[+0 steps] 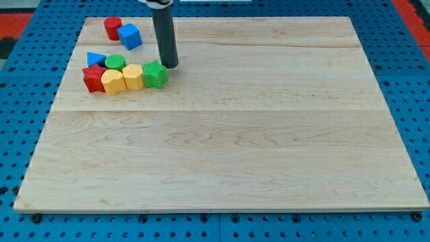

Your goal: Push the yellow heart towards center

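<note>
Our tip [169, 65] rests on the table [222, 148], touching or just beside the top-right edge of the green star [155, 74]. We carry no hand, so nothing is held. Two yellow blocks sit left of the star; which one is the yellow heart [133, 76] we cannot tell for sure, perhaps this one, with the other yellow block [113, 81] and the red star [93, 78] beyond. The risk: the green star stands between us and the heart, so a push from here drags the packed row along, or sends the heart away from center.
</note>
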`<state>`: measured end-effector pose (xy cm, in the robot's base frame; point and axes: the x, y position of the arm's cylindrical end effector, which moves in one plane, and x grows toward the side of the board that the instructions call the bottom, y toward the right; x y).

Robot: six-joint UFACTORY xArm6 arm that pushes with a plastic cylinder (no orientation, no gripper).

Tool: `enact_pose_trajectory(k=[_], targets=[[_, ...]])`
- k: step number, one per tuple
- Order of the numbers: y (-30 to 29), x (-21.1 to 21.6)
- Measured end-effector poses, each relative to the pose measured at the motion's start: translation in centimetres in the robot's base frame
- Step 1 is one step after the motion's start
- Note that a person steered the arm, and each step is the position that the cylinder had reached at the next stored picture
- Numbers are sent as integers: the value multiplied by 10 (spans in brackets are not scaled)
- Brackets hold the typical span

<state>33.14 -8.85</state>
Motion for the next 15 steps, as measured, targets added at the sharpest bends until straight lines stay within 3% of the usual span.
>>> enact_pose_trajectory(k=[3, 4, 5, 7, 8, 10, 13, 15], targets=[[11, 9], [34, 68], [-14, 141], [-189, 144], [-216, 128], [-216, 120], [-211, 51], [-151, 51]])
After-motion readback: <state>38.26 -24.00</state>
